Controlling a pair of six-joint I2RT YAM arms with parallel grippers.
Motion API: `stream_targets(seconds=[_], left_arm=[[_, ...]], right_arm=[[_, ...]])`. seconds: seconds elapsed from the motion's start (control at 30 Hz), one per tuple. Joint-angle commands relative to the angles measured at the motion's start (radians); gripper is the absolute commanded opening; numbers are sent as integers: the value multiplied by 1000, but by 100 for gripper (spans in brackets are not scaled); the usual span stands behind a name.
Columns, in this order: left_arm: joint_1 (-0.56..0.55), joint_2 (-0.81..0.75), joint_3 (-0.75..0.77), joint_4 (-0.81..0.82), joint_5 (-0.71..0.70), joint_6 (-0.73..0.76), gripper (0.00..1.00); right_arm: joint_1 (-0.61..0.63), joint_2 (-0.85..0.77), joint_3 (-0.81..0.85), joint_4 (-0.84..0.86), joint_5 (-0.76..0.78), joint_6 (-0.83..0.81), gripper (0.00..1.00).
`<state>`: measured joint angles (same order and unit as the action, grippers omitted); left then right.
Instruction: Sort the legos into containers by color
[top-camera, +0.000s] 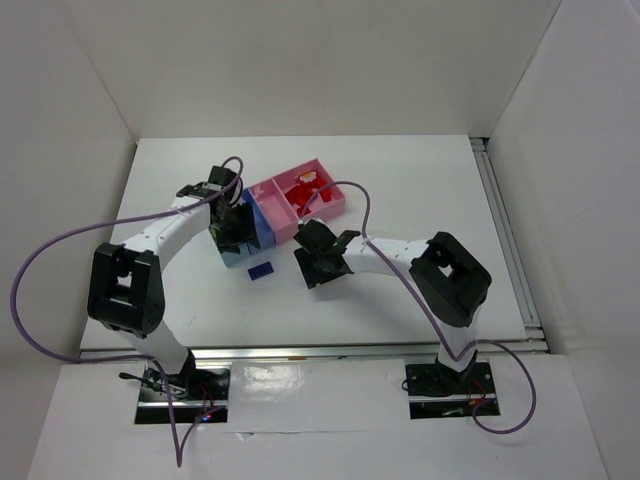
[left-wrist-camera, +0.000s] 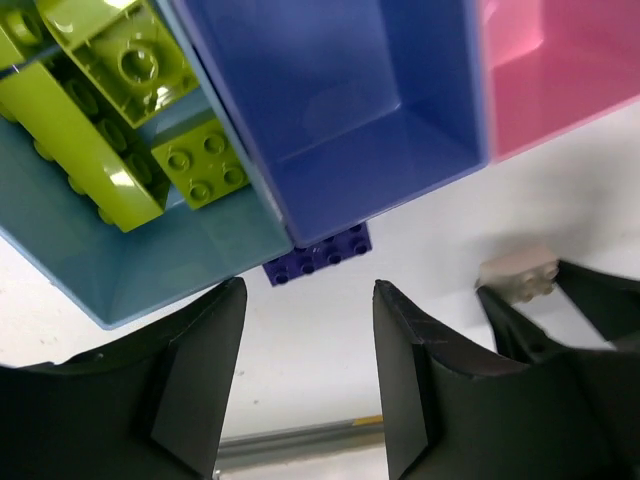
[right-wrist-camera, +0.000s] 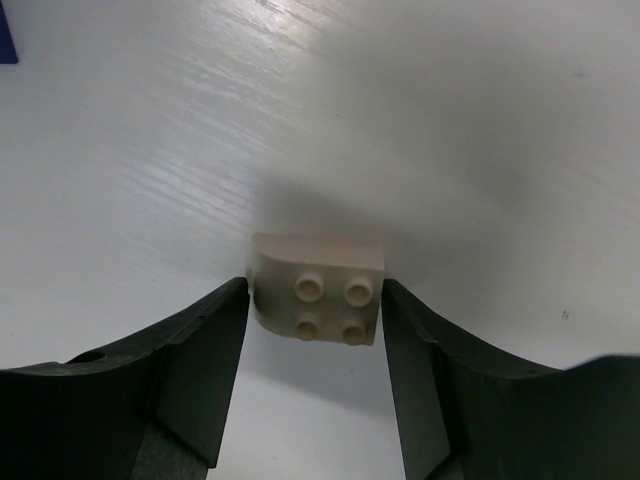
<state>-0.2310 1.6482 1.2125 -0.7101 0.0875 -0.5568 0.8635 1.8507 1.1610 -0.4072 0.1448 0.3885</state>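
My right gripper (right-wrist-camera: 316, 287) is closing on the cream white lego (right-wrist-camera: 318, 295), just above the table; it sits right of centre in the top view (top-camera: 320, 256). My left gripper (left-wrist-camera: 308, 292) is open and empty at the near edge of the trays (top-camera: 236, 226). The light blue tray (left-wrist-camera: 150, 280) holds several lime green legos (left-wrist-camera: 100, 110). The medium blue tray (left-wrist-camera: 380, 100) is empty. The purple lego (left-wrist-camera: 320, 255) lies on the table a little in front of its near wall, also seen from above (top-camera: 261, 271). Red legos (top-camera: 303, 188) lie in the far pink tray (top-camera: 335, 200).
The tray row runs diagonally from the left gripper to the back right. A second pink tray (top-camera: 272, 210) sits between the blue one and the red-filled one. The right gripper's fingers (left-wrist-camera: 590, 310) and the cream lego (left-wrist-camera: 518, 275) show at the right of the left wrist view.
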Motion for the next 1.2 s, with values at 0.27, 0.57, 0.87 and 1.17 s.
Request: stream_targets(seconds=[0.27, 0.57, 0.87, 1.17], left_arm=[[32, 1, 196, -26, 6, 23, 64], [32, -137, 197, -72, 24, 32, 66], [22, -177, 176, -121, -29, 41, 67], [4, -344, 24, -166, -69, -8, 67]], right_arm=[[5, 42, 55, -64, 62, 26, 54], [5, 30, 233, -162, 131, 24, 40], [-32, 112, 529, -134, 144, -51, 40], [-90, 369, 946, -91, 79, -120, 45]])
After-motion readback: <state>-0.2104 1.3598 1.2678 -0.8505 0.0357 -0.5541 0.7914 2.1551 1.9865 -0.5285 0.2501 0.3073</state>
